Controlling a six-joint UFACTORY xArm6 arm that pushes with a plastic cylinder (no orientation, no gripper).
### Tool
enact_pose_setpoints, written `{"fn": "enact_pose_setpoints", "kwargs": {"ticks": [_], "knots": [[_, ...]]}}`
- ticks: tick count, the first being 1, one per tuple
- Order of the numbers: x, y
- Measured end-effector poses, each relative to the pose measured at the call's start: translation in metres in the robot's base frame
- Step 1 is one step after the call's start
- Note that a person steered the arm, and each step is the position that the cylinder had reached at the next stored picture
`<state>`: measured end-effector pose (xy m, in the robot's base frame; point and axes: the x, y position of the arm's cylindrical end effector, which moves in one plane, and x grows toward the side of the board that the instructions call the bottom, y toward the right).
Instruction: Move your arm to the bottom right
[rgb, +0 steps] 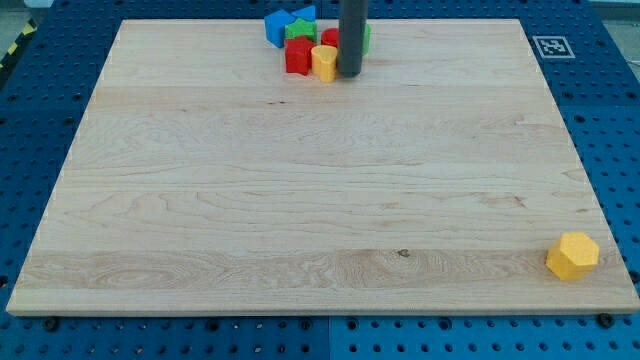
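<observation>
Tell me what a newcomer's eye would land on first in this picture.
First, the tight cluster of coloured blocks at the view's top centre: blue, green, red and a small yellow block packed together, with my tip just to the right of that yellow one. Next, the lone yellow hexagonal block near the view's bottom right corner of the wooden board.

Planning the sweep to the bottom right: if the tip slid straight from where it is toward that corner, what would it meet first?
Bare board most of the way. My tip sits right of the yellow block; the first thing near that line looks to be the yellow hexagonal block.
</observation>
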<state>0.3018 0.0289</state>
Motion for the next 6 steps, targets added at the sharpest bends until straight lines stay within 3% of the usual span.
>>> {"fn": "enact_pose_setpoints", "kwargs": {"ticks": [1,3,4,5,6], "knots": [[0.036,0.003],[0.222,0.013],[0.306,0.057],[0.317,0.095],[0.316,0.191]]}}
